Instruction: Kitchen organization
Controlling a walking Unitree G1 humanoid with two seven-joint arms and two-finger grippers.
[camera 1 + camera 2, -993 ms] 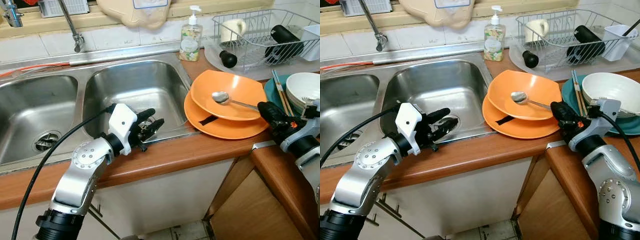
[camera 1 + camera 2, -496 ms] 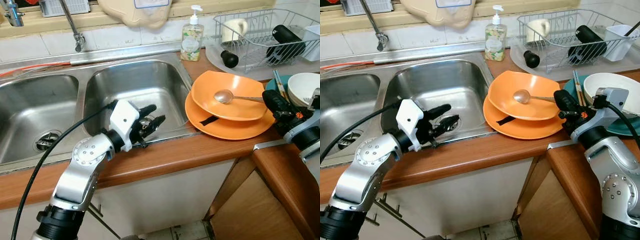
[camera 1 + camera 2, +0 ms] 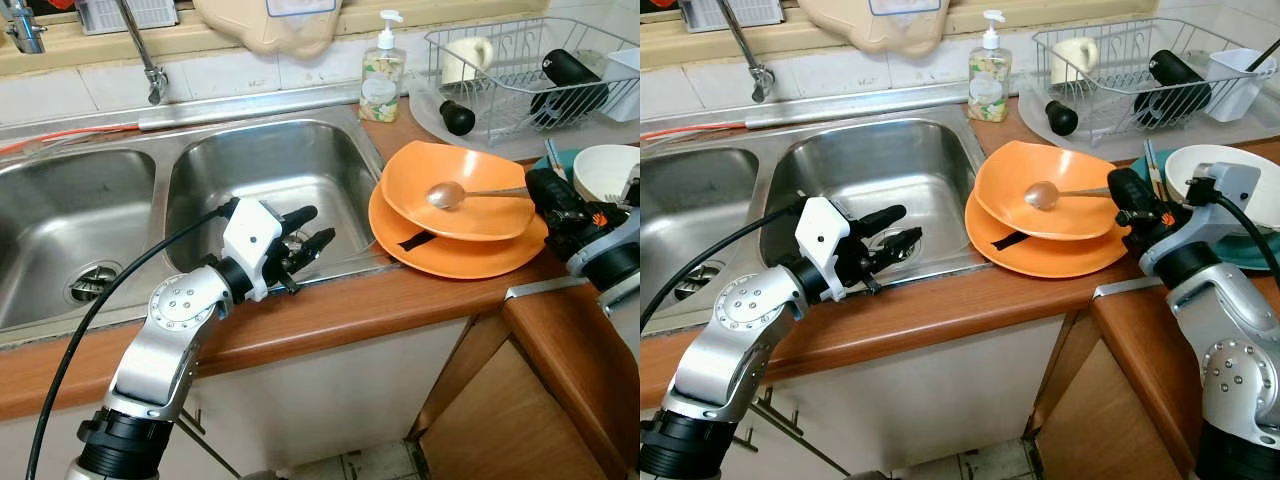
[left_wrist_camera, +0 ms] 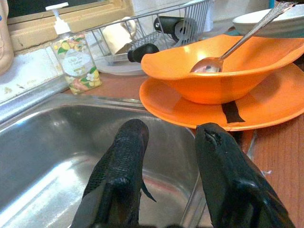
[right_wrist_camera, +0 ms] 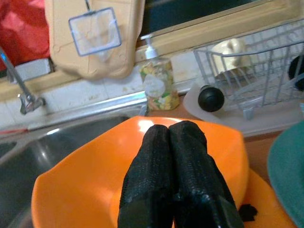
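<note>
Metal spoon [image 3: 446, 194] lying in orange bowl [image 3: 470, 215] atop orange plate [image 3: 450, 255]; judged light, rigid, slippery. Right gripper [image 3: 1127, 196] pinched shut on handle end. Left gripper [image 3: 305, 238] parted, empty, over sink [image 3: 260, 170] rim.

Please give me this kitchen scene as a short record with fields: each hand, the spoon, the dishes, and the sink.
left hand: open, above the front edge of the right sink basin
right hand: shut on spoon handle
spoon: head rests in orange bowl
orange bowl: sits on orange plate
soap bottle: upright behind the sink
dish rack: back right of counter
</note>
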